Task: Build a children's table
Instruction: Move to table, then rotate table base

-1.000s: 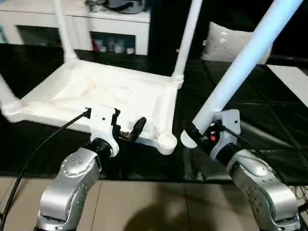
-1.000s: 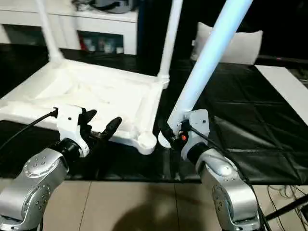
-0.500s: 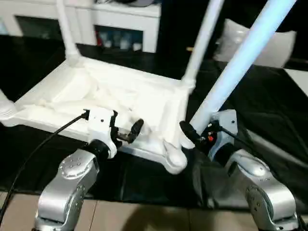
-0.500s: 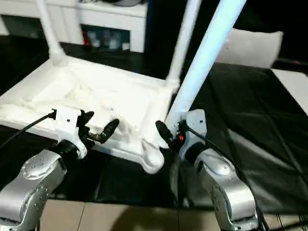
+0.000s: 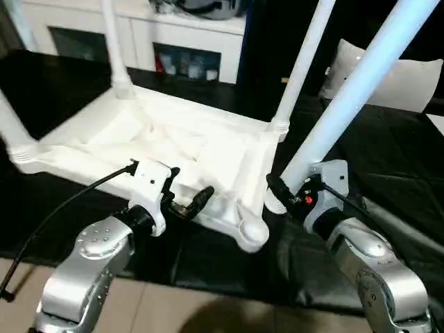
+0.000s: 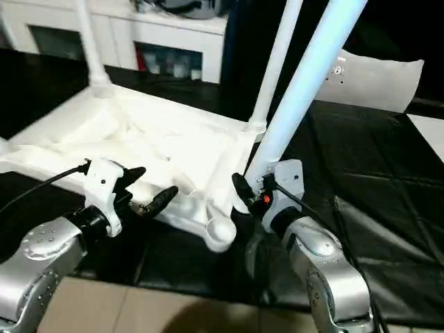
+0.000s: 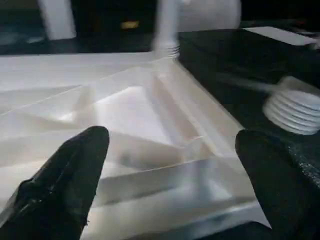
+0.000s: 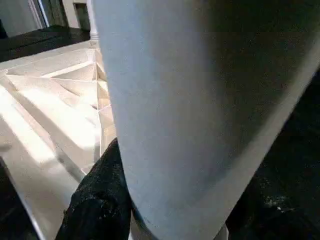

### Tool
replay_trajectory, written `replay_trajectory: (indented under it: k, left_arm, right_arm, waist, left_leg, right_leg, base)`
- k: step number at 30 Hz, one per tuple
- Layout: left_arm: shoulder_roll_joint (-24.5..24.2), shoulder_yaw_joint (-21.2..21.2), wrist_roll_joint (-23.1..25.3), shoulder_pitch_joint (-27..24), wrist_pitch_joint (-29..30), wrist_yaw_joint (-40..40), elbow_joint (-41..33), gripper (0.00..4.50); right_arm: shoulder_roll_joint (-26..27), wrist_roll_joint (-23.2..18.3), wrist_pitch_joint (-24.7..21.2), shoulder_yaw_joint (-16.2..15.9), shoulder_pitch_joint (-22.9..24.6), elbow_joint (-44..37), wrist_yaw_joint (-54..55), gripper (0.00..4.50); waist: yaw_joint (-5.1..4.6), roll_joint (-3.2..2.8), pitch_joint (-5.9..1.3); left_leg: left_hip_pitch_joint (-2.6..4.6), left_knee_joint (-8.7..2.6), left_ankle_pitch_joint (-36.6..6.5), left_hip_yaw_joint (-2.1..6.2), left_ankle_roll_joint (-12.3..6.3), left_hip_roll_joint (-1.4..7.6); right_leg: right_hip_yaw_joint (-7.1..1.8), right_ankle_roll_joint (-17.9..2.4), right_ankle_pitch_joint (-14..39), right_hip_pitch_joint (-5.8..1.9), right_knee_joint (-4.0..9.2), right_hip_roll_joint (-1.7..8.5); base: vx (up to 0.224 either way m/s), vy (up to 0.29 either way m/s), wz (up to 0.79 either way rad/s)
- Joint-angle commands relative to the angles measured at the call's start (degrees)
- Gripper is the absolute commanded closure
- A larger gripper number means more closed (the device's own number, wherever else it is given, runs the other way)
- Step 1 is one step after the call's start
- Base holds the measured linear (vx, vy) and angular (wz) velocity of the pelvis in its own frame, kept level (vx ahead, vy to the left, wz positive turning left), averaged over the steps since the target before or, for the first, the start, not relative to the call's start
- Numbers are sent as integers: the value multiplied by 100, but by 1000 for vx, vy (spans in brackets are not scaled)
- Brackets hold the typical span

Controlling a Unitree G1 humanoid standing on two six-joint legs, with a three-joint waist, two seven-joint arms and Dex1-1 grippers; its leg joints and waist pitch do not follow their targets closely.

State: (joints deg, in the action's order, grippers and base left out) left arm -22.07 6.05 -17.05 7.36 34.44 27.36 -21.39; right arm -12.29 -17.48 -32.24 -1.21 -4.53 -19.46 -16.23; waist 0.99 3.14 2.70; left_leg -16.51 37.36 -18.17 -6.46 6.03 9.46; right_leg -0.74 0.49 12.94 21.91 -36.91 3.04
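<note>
The children's table top [image 5: 173,142] lies upside down on the black mat, ribs up, with three white legs [image 5: 302,62] standing in its corner sockets. The near right socket [image 5: 253,232] is empty. My right gripper [image 5: 284,193] is shut on the fourth leg [image 5: 347,104], which leans up to the right. Its threaded lower end [image 7: 292,107] hangs just right of that empty socket. My left gripper [image 5: 186,193] is open at the top's near edge, fingers [image 7: 75,170] spread with nothing between them.
A white cabinet [image 5: 173,35] with glass doors stands at the back and a grey-white pillow [image 5: 409,76] lies at the back right. Black quilted mat [image 6: 374,180] spreads to the right. A cable [image 5: 62,208] trails from my left wrist. Tan floor [image 5: 208,312] lies below.
The whole picture has shifted as my head moved. Both grippers keep their states, and the held leg's lower end stays beside the near right socket.
</note>
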Motion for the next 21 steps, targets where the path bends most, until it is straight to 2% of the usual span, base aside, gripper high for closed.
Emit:
replay_trajectory:
  k: [1, 2, 3, 4, 5, 6, 7, 8, 9, 10, 12, 13, 14, 15, 16, 18, 19, 20, 21]
  left_arm:
    - [-178, 162, -9, 161, -31, 363, 134, 0]
    - [-340, 252, -2, 246, -74, 609, 213, 0]
    - [-491, 339, 3, 322, -120, 854, 281, 0]
    - [-691, 447, 59, 417, -230, 1150, 400, 0]
    - [-891, 563, 122, 518, -357, 1471, 528, 0]
    - [-1019, 632, 168, 583, -443, 1685, 616, 0]
    - [-1182, 742, 235, 723, -568, 2005, 773, 0]
    - [-1327, 860, 299, 892, -712, 2348, 955, 0]
    - [-1415, 940, 332, 1013, -811, 2583, 1085, 27]
    - [-1429, 953, 337, 1032, -826, 2620, 1106, 34]
    - [-1563, 1182, 509, 1452, -1179, 3131, 1611, 38]
    - [-1591, 1308, 625, 1684, -1385, 3331, 1916, 62]
    - [-1590, 1490, 851, 1991, -1714, 3503, 2360, 62]
    - [-1589, 1524, 891, 2046, -1776, 3533, 2442, 74]
    - [-1559, 1602, 978, 2185, -1918, 3599, 2656, 86]
    - [-1256, 1827, 1234, 2748, -2460, 3774, 3610, 105]
    - [-1184, 1862, 1262, 2859, -2564, 3836, 3806, 115]
    - [-1076, 1923, 1355, 3036, -2757, 3881, 4135, 115]
    - [-1076, 1923, 1355, 3036, -2757, 3881, 4135, 123]
  right_arm:
    - [-88, -33, 105, 162, -89, 48, -90, 257]
    - [-81, 13, 205, 167, -109, 83, -70, 257]
    - [-75, -65, 135, 183, -128, 89, -113, 257]
    - [-94, -88, 71, 179, -165, 103, -144, 257]
    - [-117, -182, -50, 184, -196, 117, -225, 257]
    - [-138, -247, -137, 181, -216, 126, -280, 257]
    - [-226, -315, -172, 147, -221, 135, -446, 257]
    - [-315, -374, -141, 115, -215, 164, -633, 257]
    - [-372, -397, -86, 96, -209, 190, -759, 257]
    - [-381, -401, -77, 93, -209, 194, -778, 257]
    - [-492, -422, 66, 83, -186, 284, -1040, 257]
    - [-537, -426, 118, 80, -175, 329, -1140, 257]
    - [-596, -408, 184, 62, -162, 379, -1242, 257]
    - [-607, -405, 194, 58, -160, 387, -1259, 257]
    - [-631, -385, 234, 41, -154, 410, -1298, 257]
    - [-685, -217, 518, -51, -129, 501, -1329, 257]
    - [-703, -196, 583, -77, -122, 511, -1368, 257]
    - [-729, -206, 580, -89, -111, 518, -1420, 257]
    - [-729, -206, 580, -89, -111, 518, -1420, 257]
  waist:
    - [-49, -74, -149]
    - [-62, -62, -160]
    - [-61, -68, -179]
    - [-71, -107, -186]
    - [-87, -93, -195]
    - [-82, -125, -213]
    - [-84, -122, -223]
    - [-70, -144, -235]
    - [-72, -154, -253]
    - [-64, -154, -293]
    - [-56, -157, -282]
    - [-37, -178, -270]
    - [-20, -181, -276]
    - [-12, -177, -268]
    - [-2, -174, -276]
    - [1, -185, -272]
    - [18, -196, -289]
    - [21, -181, -288]
    - [26, -178, -299]
  left_leg:
    - [-69, -626, -950, -61, 28, 118]
    - [-135, -636, -821, -52, 11, 125]
    - [-119, -631, -768, -56, -9, 114]
    - [-132, -630, -710, -64, -33, 94]
    - [-165, -633, -653, -57, -29, 100]
    - [-183, -630, -551, -58, -28, 90]
    - [-200, -630, -459, -56, -61, 82]
    - [-197, -626, -384, -59, -91, 80]
    - [-200, -615, -294, -71, -85, 85]
    - [-250, -588, 35, -78, -84, 92]
    - [-280, -578, 261, -98, -54, 87]
    - [-255, -587, 144, -113, -44, 79]
    - [-251, -591, 86, -114, -19, 89]
    - [-252, -595, 39, -118, -12, 88]
    - [-282, -600, 50, -103, 72, 111]
    - [-275, -597, 34, -117, 121, 90]
    - [-263, -589, 65, -120, 151, 93]
    - [-281, -593, 117, -112, 145, 97]
    - [-286, -586, 220, -116, 149, 100]
  right_leg:
    - [-140, -768, 1897, -190, 521, 238]
    - [-155, -666, 2005, -205, 533, 261]
    - [-158, -646, 2010, -189, 537, 263]
    - [-162, -656, 1940, -171, 544, 249]
    - [-166, -665, 1880, -195, 524, 251]
    - [-161, -689, 1767, -207, 514, 245]
    - [-166, -718, 1631, -217, 510, 241]
    - [-162, -768, 1517, -202, 509, 238]
    - [-158, -822, 1367, -197, 490, 237]
    - [-154, -944, 873, -232, 437, 236]
    - [-141, -1073, 484, -231, 418, 216]
    - [-133, -1065, 643, -204, 453, 205]
    - [-130, -1090, 672, -208, 453, 214]
    - [-132, -1082, 725, -207, 464, 213]
    - [-135, -1122, 684, -256, 433, 246]
    - [-133, -1069, 809, -246, 467, 227]
    - [-136, -1067, 784, -250, 461, 239]
    - [-142, -1088, 708, -264, 464, 250]
    - [-144, -1119, 514, -276, 446, 243]
  base:
    - [-101, -23, 3]
    - [-85, -28, 0]
    - [-65, -34, 2]
    - [-65, -34, 2]
    - [0, 0, 0]
    - [0, 0, 0]
    - [0, 0, 0]
    - [0, 0, 0]
    - [0, 0, 0]
    - [0, 0, 0]
    - [0, 0, 0]
    - [0, 0, 0]
    - [0, 0, 0]
    - [0, 0, 0]
    - [0, 0, 0]
    - [0, 0, 0]
    - [0, 0, 0]
    - [0, 0, 0]
    - [0, 0, 0]
